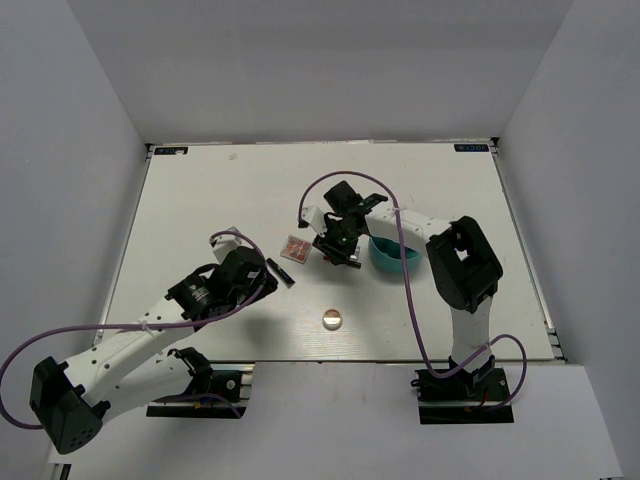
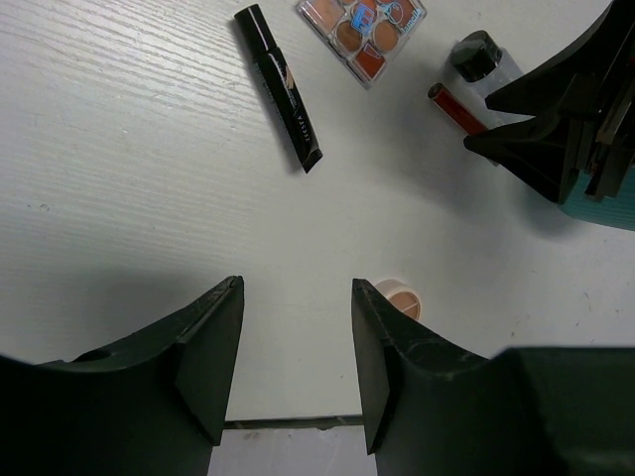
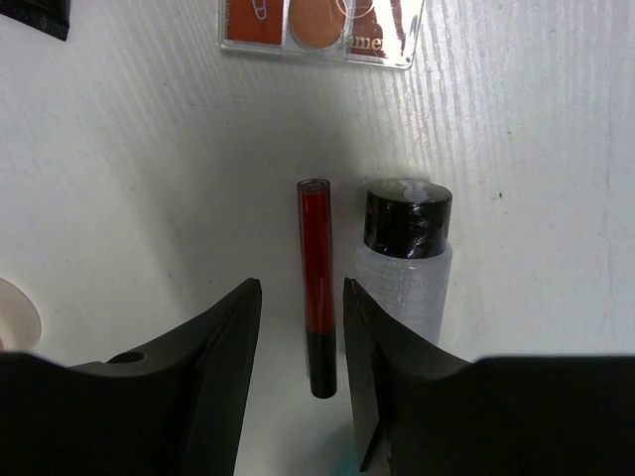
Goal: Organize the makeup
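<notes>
The right hand is low over the surface, its fingers partly open and set either side of a slim red lip-gloss tube that lies flat; I see a little gap on each side, so nothing is gripped yet. A clear bottle with a black cap lies just beside the tube on its right, and the eyeshadow palette is a short way beyond both. The teal container sits just behind this hand.

The left hand is also partly open and empty, with the small round compact near its right fingertip and a black mascara tube further ahead.

The gloss tube looks light, stiff and smooth, so it would likely roll or slip. Pinching across its middle seems best, kept clear of the bottle, which could get nudged
</notes>
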You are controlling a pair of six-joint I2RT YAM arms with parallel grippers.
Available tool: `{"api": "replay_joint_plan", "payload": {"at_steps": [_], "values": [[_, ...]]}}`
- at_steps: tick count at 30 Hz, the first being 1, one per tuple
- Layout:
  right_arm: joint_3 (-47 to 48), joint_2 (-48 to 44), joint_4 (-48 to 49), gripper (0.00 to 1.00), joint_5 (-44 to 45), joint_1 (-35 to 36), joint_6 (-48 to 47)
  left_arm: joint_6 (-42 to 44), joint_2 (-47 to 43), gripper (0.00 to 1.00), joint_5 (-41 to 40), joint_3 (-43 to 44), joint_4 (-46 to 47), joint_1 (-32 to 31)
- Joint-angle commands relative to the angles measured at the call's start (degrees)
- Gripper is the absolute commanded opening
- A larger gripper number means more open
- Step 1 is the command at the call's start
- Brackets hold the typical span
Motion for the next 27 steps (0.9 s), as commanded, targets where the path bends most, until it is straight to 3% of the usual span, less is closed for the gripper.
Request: {"api": "replay_joint_plan", "payload": {"at_steps": [1,27], "values": [[-0.2,-0.6,2.1,0.45,2.0,0.6,0.6,-0.4,-0.1,0.57,-0.9,0.7,-0.1,-0.1],[-3.4,-3.7,5.4,0.46,3.8,2.7,-0.4,-0.4,0.1,0.58,-0.6,0.8,0.1,-0.1]]}}
